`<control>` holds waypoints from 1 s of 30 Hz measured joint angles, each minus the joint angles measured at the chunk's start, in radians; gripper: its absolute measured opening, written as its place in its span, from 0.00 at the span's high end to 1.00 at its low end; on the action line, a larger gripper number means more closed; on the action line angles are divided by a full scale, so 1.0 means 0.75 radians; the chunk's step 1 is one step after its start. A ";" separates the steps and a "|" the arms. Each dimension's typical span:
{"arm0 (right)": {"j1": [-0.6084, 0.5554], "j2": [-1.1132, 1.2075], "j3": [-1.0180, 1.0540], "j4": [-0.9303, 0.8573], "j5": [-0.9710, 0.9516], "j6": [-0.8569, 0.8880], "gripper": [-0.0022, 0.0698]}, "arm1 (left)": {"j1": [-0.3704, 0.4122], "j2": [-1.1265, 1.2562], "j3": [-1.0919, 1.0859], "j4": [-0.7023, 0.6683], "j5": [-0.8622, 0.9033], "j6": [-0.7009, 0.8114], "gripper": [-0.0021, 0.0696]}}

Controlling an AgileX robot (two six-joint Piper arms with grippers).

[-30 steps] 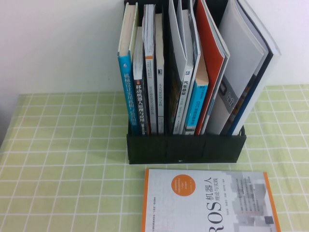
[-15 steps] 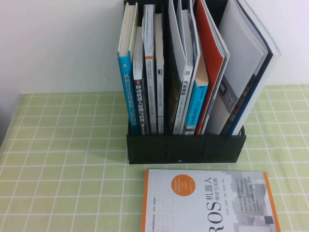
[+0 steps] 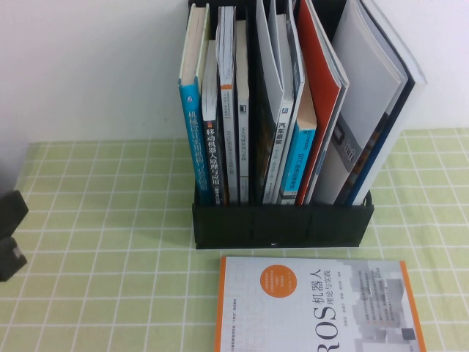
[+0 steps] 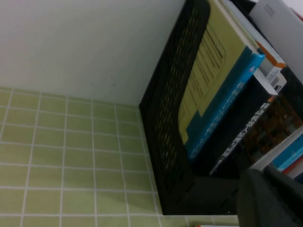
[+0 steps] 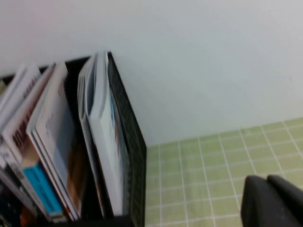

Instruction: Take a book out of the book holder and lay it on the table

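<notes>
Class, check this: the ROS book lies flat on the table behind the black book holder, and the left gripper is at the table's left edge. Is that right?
Not quite. The high view shows the ROS book lying flat on the table in front of the book holder, not behind it. The left gripper is indeed at the left edge; the right gripper shows only in its wrist view.

There are two pincers: the left pincer (image 3: pixel 11 235) at the left edge of the bench (image 3: pixel 95 220), and the right pincer (image 5: pixel 274 201), which shows only in its own wrist view. Well to the right of the left pincer stands one book holder (image 3: pixel 282 224), with roughly ten books and magazines upright in it; overlapping edges blur the exact number, and none of them is the ROS book. One ROS book (image 3: pixel 315 308) lies flat, right of that pincer.
</notes>
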 joint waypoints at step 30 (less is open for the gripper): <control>0.012 0.527 0.205 1.428 -0.118 -1.587 0.90 | -0.406 0.976 -0.718 -0.971 -0.008 1.414 0.97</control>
